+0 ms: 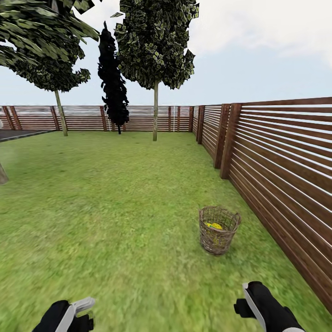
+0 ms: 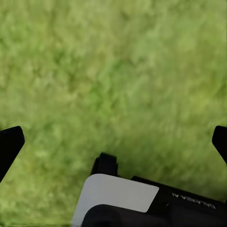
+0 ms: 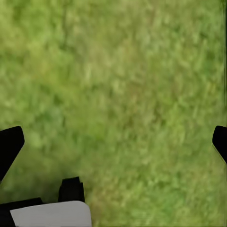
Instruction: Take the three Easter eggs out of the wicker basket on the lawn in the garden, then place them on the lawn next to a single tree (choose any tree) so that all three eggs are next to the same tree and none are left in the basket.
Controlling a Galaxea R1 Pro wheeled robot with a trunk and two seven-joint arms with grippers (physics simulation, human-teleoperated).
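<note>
Standing on the lawn (image 1: 115, 221), the wicker basket (image 1: 218, 236) holds yellow eggs (image 1: 214, 226); both claws (image 2: 113, 142) (image 3: 113, 142) spread, empty.

One basket (image 1: 219, 235) stands ahead of the right claw (image 1: 251, 299), with yellow eggs inside, too small to count. Two claws show, and two leafy trees (image 1: 155, 46) plus one cypress (image 1: 113, 83) stand far ahead.
</note>
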